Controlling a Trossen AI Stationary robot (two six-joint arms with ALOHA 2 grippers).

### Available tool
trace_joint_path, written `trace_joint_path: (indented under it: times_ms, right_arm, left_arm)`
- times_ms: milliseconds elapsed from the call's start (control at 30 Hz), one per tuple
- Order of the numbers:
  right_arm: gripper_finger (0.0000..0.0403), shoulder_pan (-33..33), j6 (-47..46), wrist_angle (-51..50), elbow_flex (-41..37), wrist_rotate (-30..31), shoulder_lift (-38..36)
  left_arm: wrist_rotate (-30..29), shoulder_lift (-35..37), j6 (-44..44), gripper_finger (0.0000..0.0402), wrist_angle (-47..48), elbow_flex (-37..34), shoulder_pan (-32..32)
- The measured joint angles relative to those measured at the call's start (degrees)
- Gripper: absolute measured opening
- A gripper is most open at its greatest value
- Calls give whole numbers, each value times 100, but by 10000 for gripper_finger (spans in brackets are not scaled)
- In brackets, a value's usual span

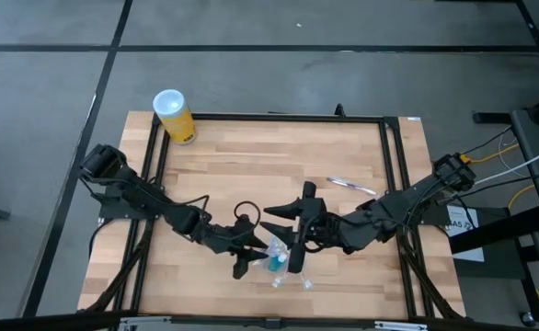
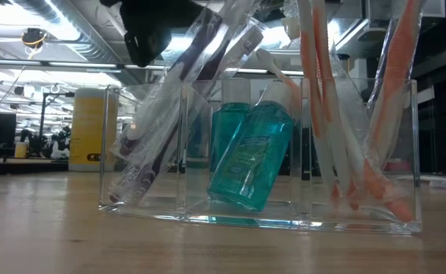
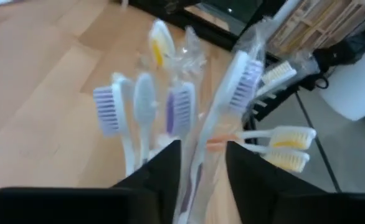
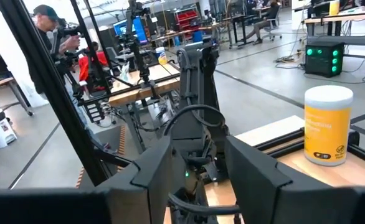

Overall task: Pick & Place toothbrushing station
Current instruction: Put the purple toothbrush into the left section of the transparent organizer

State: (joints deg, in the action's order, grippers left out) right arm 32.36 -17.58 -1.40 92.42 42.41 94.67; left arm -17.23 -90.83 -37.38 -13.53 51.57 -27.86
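The clear plastic holder stands on the wooden table near its front edge, about midway across. The low view shows three compartments: purple-ended toothbrushes in wrappers lean in the left one, the teal tube tilts in the middle one, and orange-ended toothbrushes stand in the right one.

The left gripper is at the holder's left side. Its wrist view shows the fingers narrowly apart with a wrapped purple-ended toothbrush running up between them — they are closing on it but not yet gripping it. The other brush heads stand just beyond. The step in hand looks like gripping this brush to seat it in the left compartment.

The right gripper is high above the holder, fingers parted and nothing between them; its camera looks past the left arm toward the yellow canister at the table's far left corner. One more toothbrush lies flat on the table, right of centre and well apart from the holder.

Next, I judge, the left arm must grip the brush, lower it until its end rests in the compartment, then open and lift straight up — the crowded brushes could snag. After that the loose brush awaits, nearer the right arm.
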Motion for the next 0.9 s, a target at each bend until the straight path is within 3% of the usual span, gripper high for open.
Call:
trace_joint_path:
  times_ms: [233, 500, 900]
  right_arm:
    - [152, 23, 6, 4, 0, 25, 2]
    - [152, 80, 7, 7, 0, 26, 2]
    - [152, 243, 9, 8, -4, 221, 2]
  left_arm:
    - [200, -52, -274, 10, 323, 2, 14]
    - [175, -50, -684, 2, 1074, 2, -237]
    - [-791, 319, -576, 14, 869, -2, -364]
